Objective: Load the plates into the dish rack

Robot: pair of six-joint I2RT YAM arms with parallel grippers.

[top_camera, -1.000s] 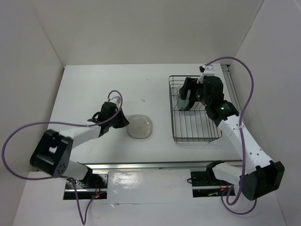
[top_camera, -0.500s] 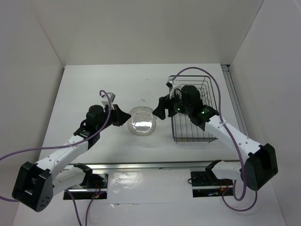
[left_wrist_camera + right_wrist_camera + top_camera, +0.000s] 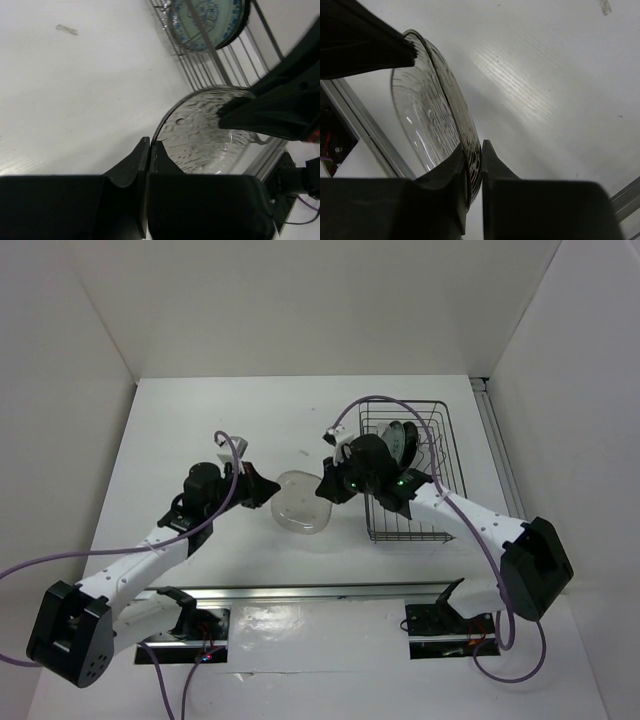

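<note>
My two arms reach out from the near edge of the white table (image 3: 200, 420) and meet over its middle. Between them hangs the translucent plate (image 3: 303, 502), tilted and lifted off the surface.

My left gripper (image 3: 262, 490) has the plate's rim at 9 o'clock. In the left wrist view its fingers (image 3: 142, 162) are pressed together on the edge of the glass, so that side is clamped. The plate's ribbed border and small raised spots show just past them.

My right gripper (image 3: 328, 485) takes the opposite rim at 3 o'clock. From the right wrist camera the rim runs down into the narrow slot between my fingers (image 3: 492, 162), and they are pinched on it. Both tools grip the same plate at once.

Beyond the plate, at about 12 o'clock, a small scrap (image 3: 307, 452) lies on the table.

To the right, at about 2 o'clock from the plate, sits the dish rack (image 3: 405, 537), a dark wire basket. At its far end the blue-green patterned plate (image 3: 207, 22) stands on edge among the wires, with a dark rim just behind it.
</note>
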